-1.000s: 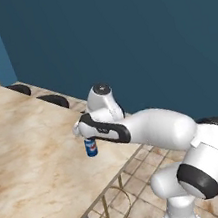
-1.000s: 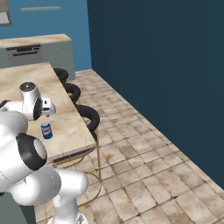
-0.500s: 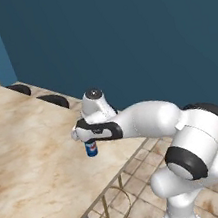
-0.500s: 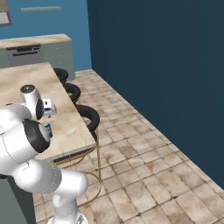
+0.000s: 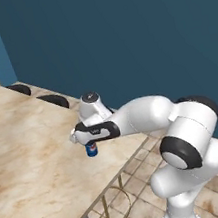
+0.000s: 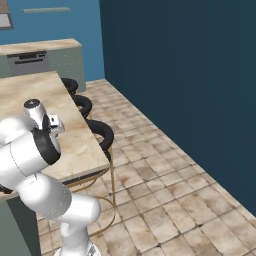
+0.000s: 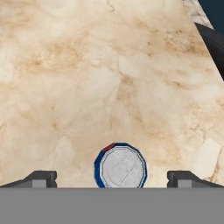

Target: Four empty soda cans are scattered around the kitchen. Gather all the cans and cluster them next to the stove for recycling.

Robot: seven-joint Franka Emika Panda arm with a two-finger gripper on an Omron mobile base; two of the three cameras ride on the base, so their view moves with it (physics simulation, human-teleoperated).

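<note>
Blue soda can (image 7: 120, 165) stands upright on desk (image 7: 87, 78), centred between fully open, empty fingers (image 7: 41, 178). Judged light, thin-walled, smooth: grip 2 sides at mid-height, gently.

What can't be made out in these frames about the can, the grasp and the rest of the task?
- Blue can: the hand hides its top in the left base view; the arm hides it in the right base view.
- Can in the hand view: seen top down, with its sides hidden and its bottom edge cut off.
- Fingers: the tips alone rise at the bottom edge, standing apart on either side of the can, touching nothing.
- Stove and other three cans: outside all three views.
</note>
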